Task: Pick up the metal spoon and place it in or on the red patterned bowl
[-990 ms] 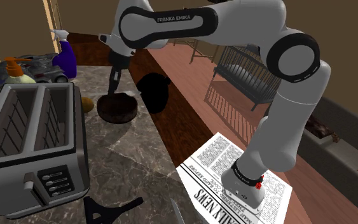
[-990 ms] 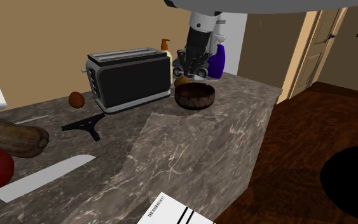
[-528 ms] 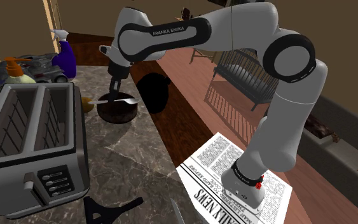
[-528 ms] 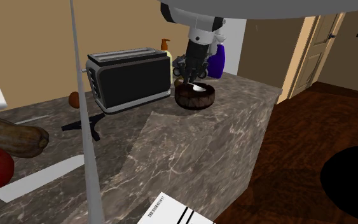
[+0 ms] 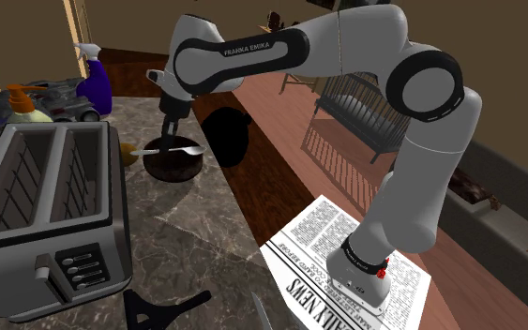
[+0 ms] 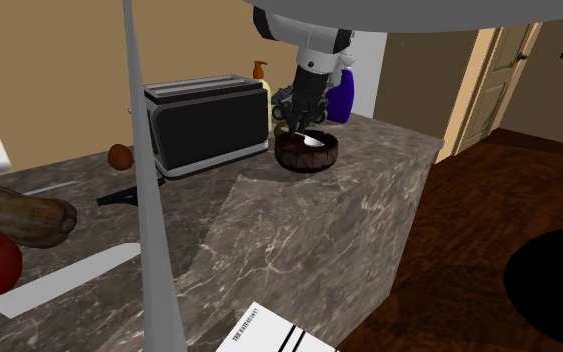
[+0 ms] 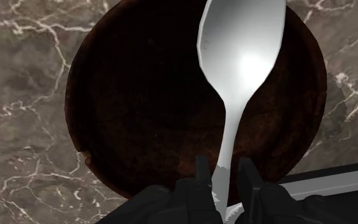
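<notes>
- My claw is closed down to a narrow gap on the handle of the metal spoon, and the spoon lies roughly level across my fingers.
- The spoon hangs just above the dark brown bowl. Its scoop is over the hollow and its handle end points toward the toaster. I judge the carry done and the release next.
- The spoon looks longer than the bowl is wide. Dropped from here, it could strike the rim, tip over and slide off onto the counter.
- The handle end seems close to the toaster's side, so a swing that way could knock it and twist the spoon in my grip.
- Going too low would press the spoon or my fingers onto the rim and shove the bowl, which sits not far from the counter's edge.
</notes>
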